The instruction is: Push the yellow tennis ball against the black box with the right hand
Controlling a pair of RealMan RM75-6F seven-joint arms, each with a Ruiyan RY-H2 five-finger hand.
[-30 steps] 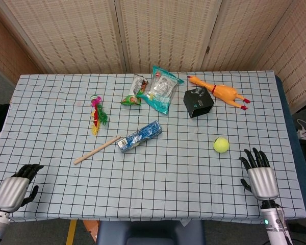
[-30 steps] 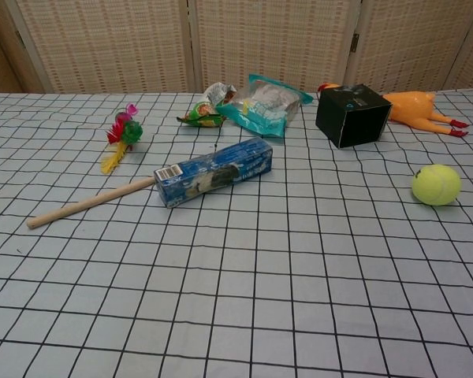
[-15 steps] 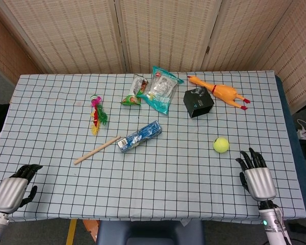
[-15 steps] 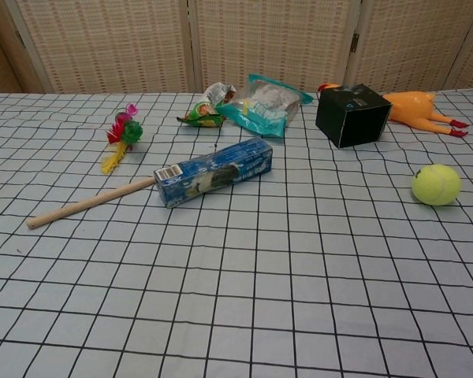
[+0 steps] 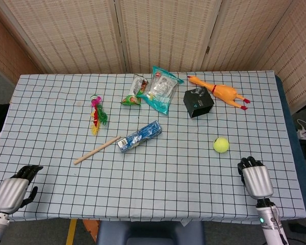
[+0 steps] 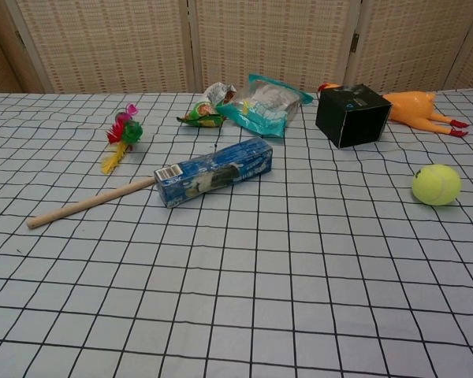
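**Ball waiting, right hand curled behind it**

At the near left corner of the table, my left hand (image 5: 13, 191) rests with its fingers partly open, holding nothing. Moving right, a wooden stick (image 5: 97, 150) lies just beside a blue carton (image 5: 139, 136); a feathered toy (image 5: 96, 113) sits farther back, and snack packets (image 5: 159, 90) lie toward the far edge. None of these stand in my way.

Right of centre, the black box (image 5: 198, 102) stands on the checked cloth, with a rubber chicken (image 5: 222, 93) just behind it. The yellow tennis ball (image 5: 221, 145) sits nearer me and a little to the right, well apart from the box.

My right hand (image 5: 255, 178) is near the ball on its near-right side, not touching it, fingers curled under and gripping nothing.

I judge the ball light, springy and quick to roll, its felt giving some grip on the cloth. No grasp needed: I would meet it low on the side facing away from the box and nudge gently, since a hard or off-centre push could send it past the box.
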